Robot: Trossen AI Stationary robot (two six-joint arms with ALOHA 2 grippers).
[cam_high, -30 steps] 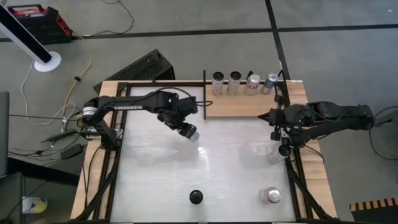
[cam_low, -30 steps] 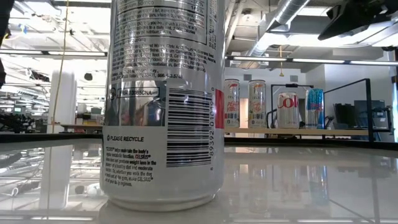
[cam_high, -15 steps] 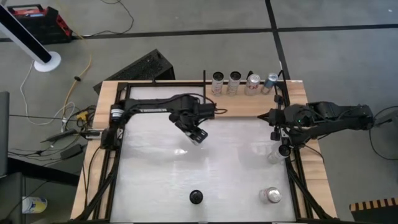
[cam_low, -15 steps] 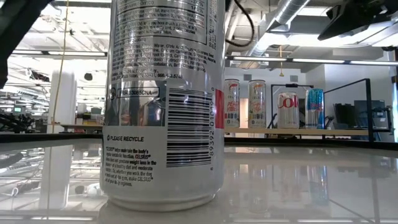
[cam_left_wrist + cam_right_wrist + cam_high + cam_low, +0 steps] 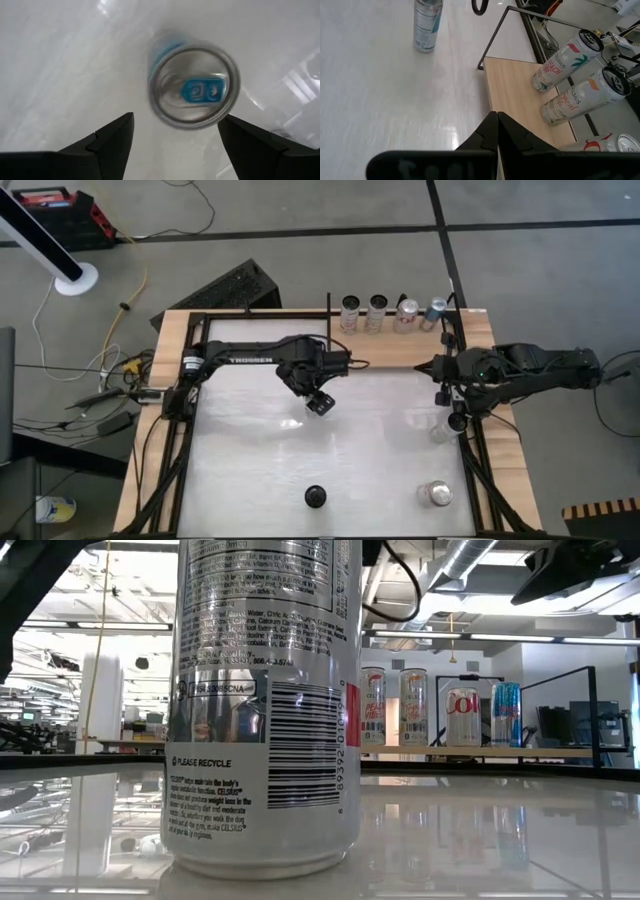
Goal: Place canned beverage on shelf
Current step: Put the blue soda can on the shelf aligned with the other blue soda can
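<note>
Now hovered, left gripper (image 5: 175, 145) fingers wide, over an upright silver blue-tabbed can (image 5: 194, 86) at frame centre, unseized, needing descent and closing; right gripper (image 5: 496, 131) shut beside light-wood black-railed shelf (image 5: 385, 350), upper middle.

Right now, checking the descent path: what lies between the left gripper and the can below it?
Nothing. The left wrist view shows the open left gripper straight above the can, which stands on the white tabletop, clear of both fingers.
</note>
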